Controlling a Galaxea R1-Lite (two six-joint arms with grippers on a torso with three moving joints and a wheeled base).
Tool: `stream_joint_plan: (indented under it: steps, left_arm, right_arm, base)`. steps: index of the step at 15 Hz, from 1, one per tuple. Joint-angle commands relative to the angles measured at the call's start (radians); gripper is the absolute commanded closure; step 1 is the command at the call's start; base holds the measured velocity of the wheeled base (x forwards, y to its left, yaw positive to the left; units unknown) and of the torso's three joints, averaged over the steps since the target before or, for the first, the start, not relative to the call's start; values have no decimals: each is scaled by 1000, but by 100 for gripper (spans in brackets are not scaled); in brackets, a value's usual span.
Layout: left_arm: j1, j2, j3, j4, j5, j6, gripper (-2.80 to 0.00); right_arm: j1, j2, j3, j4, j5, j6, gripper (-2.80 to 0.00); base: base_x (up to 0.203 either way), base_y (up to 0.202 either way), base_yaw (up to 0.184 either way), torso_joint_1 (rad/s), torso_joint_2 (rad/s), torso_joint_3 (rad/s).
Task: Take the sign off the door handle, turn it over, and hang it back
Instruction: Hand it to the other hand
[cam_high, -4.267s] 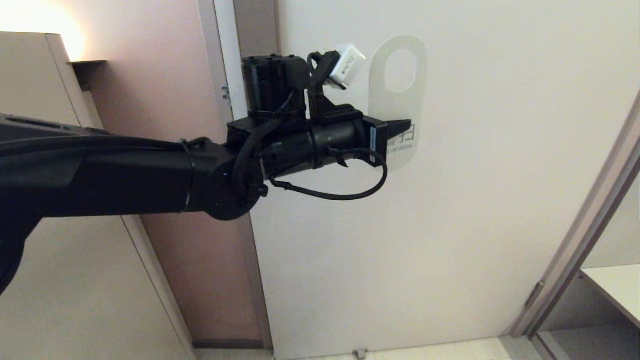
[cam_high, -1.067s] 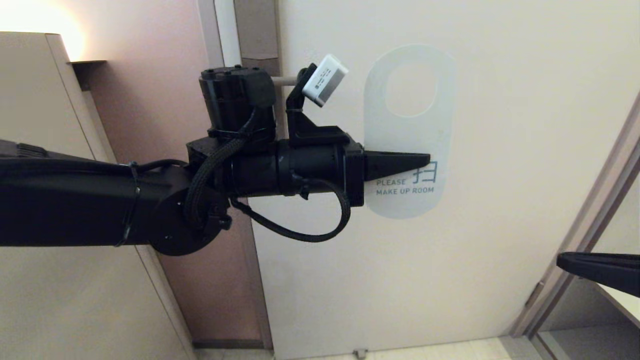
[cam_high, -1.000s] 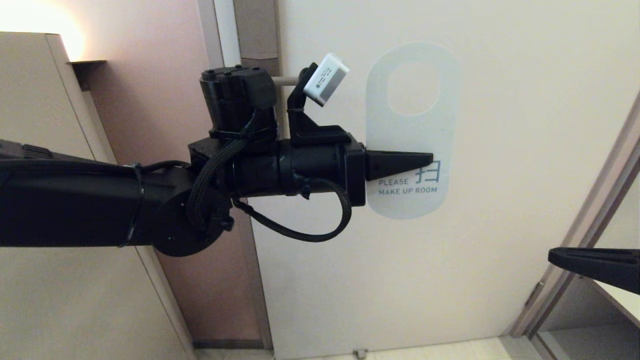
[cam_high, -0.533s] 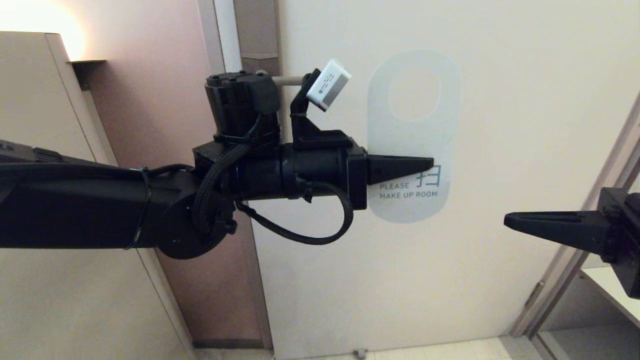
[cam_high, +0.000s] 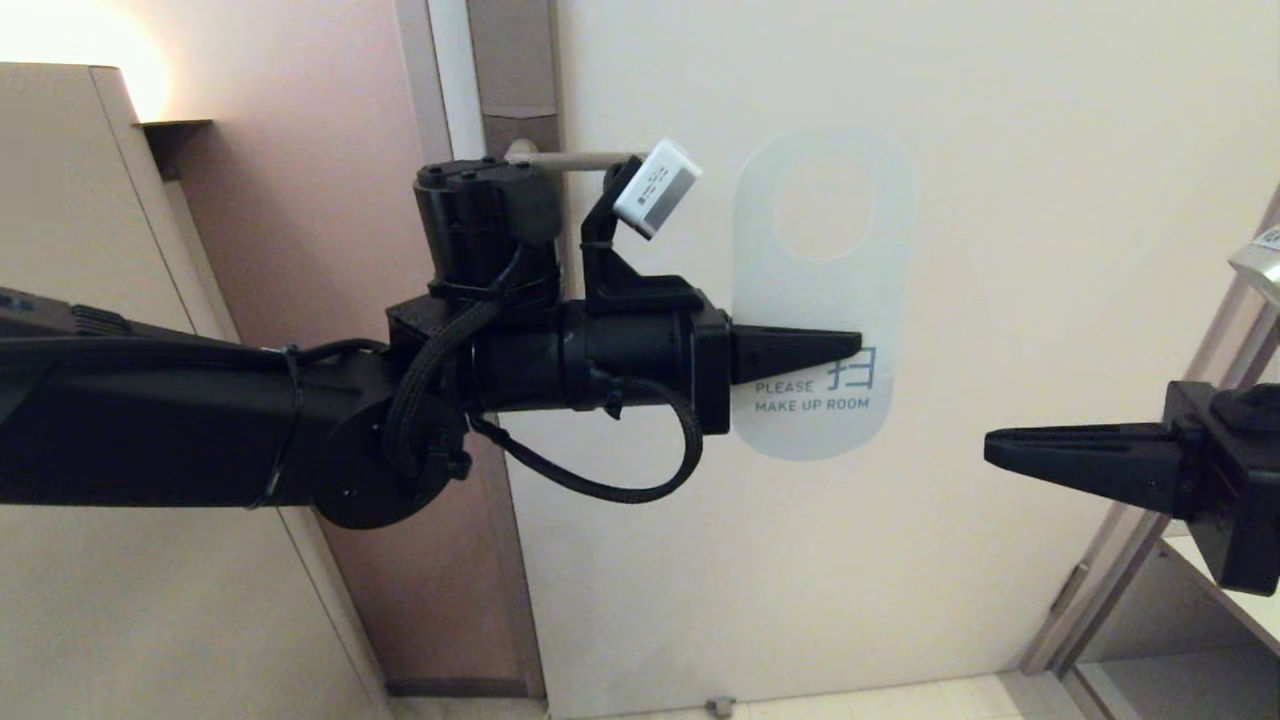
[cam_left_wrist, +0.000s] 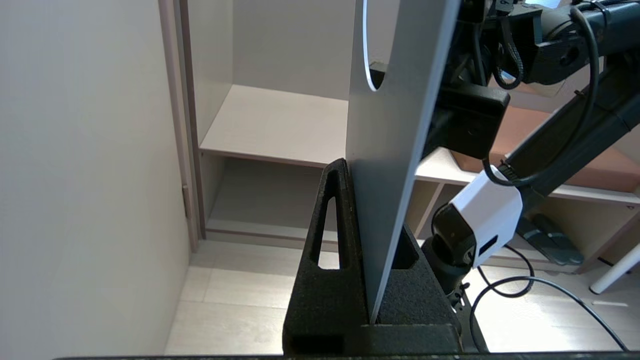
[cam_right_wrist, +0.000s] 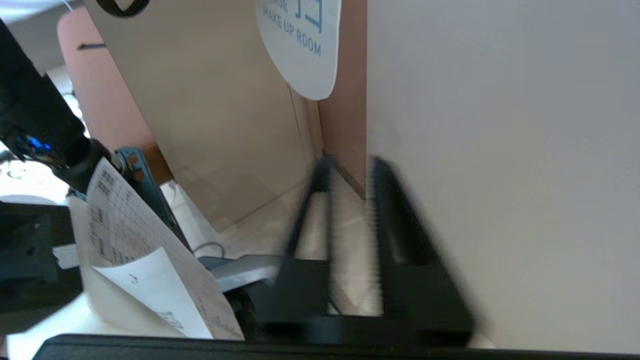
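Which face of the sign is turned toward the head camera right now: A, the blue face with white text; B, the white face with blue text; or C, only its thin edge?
B: in the head view the sign, held by the left hand, shows a pale face with blue "PLEASE MAKE UP ROOM" lettering.

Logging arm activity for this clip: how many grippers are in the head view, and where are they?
2. The left gripper is clamped on the sign, which is off the door handle. The right gripper is lower right of the sign, pointing toward it.
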Motion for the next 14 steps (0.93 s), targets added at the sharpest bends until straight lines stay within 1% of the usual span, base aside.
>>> stream_joint_plan:
  steps: [1, 3, 7, 11, 14]
  left_arm:
    - [1, -4, 13, -13, -4, -1, 0]
    - [1, -4, 13, -16, -4, -1, 0]
    - [1, -6, 14, -16, -6, -3, 0]
    - [3, -15, 36, -24, -6, -3, 0]
    - [7, -15, 40, -69, -6, -20, 0]
  right_arm:
    - [0, 4, -2, -3, 4, -2, -280]
    - [0, 2, -4, -3, 4, -9, -280]
    - [3, 6, 1, -3, 2, -70, -280]
    - [10, 9, 9, -2, -1, -68, -280]
    - [38, 34, 0, -3, 0, -70, -280]
  base:
    - [0, 0, 0, 0, 0, 0]
    - [0, 0, 0, 0, 0, 0]
    - [0, 0, 0, 0, 0, 0]
    - [0, 0, 0, 0, 0, 0]
    - [0, 0, 0, 0, 0, 0]
